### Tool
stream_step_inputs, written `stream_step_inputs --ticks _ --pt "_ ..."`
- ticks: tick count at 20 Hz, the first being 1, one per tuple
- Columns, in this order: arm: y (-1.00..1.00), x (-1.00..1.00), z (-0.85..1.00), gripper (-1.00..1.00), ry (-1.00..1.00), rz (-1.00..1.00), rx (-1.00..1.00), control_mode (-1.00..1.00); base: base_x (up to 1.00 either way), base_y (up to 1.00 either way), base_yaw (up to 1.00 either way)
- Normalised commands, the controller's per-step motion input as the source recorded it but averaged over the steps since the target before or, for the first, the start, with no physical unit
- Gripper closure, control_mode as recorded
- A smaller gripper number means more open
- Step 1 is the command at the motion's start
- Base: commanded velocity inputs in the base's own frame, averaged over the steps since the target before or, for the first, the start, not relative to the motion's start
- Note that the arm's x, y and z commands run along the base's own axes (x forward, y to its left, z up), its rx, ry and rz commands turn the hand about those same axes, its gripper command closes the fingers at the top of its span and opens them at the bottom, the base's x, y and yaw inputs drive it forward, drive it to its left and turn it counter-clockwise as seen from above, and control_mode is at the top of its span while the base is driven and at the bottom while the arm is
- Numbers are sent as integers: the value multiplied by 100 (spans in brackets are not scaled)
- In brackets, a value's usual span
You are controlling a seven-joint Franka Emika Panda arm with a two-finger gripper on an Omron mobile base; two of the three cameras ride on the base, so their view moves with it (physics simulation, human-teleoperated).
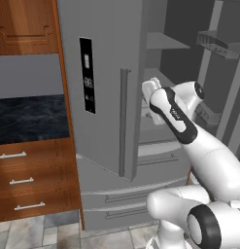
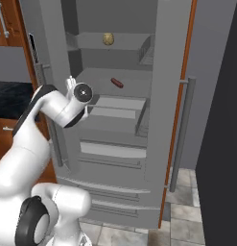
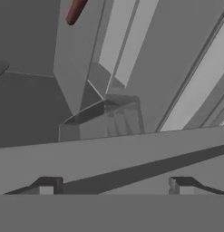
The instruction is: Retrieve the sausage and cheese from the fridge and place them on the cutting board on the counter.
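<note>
Inside the open fridge (image 2: 115, 144) the gripper (image 3: 114, 186) hangs empty with jaws spread, the sausage (image 2: 117, 83) a shelf below the cheese (image 2: 108, 39).

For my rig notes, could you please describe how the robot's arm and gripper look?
The arm has glossy white rounded shells with black bands and dark joint rings. The gripper has two small dark finger tips with pale faces. No cables or readable markings can be made out.
</note>
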Motion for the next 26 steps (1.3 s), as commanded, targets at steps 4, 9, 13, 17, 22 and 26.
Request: stream_step_inputs --ticks 4,9,13,17,22,26 --pt "84 -35 -1 -100 6 15 0 -100 0 0 0" --pt "76 -40 0 -100 17 28 0 -100 0 0 0" --pt "71 -36 0 -100 17 35 0 -100 0 0 0" --pt "73 -36 -1 -100 15 35 0 -100 0 0 0" --pt "78 -31 -5 -100 12 30 -2 -100 0 0 0" --pt "58 0 -6 -100 3 6 -5 -100 0 0 0"
